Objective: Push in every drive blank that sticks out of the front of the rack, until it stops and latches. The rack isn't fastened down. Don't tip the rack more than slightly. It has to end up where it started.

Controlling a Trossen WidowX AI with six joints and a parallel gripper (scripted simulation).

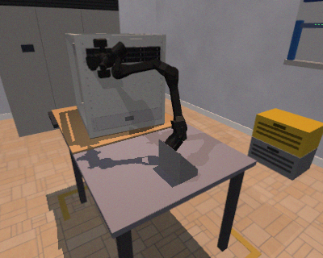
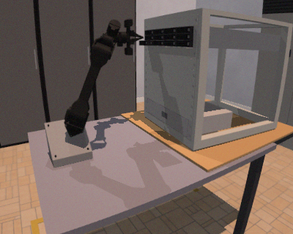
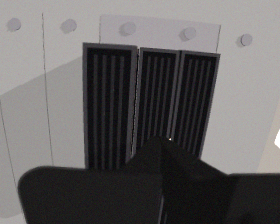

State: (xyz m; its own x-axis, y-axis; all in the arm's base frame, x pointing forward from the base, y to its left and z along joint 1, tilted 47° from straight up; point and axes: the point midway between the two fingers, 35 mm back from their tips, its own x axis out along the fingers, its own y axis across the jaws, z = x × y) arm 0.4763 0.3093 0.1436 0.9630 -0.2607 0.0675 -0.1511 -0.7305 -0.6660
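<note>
The grey rack (image 1: 151, 97) (image 2: 173, 80) stands upright on an orange board (image 2: 217, 157). Its black drive blanks (image 1: 143, 54) (image 2: 170, 36) sit in rows near the top of the front. At the far end of the bottom row, one blank (image 2: 142, 42) (image 3: 109, 100) sticks out; it looks larger than its two neighbours in the wrist view. My gripper (image 2: 141, 37) (image 3: 157, 143) is shut and empty. Its tips are just above the protruding blank, close in front of the middle row. Contact is unclear. The fingers hide the lower ends of the blanks in the wrist view.
The arm's base plate (image 2: 67, 146) stands on the grey table (image 1: 127, 193) (image 2: 119, 186) in front of the rack. A white box (image 2: 217, 121) sits inside the rack's bottom. Yellow and grey cases (image 1: 288, 129) (image 1: 280, 157) are stacked on the floor beyond the table.
</note>
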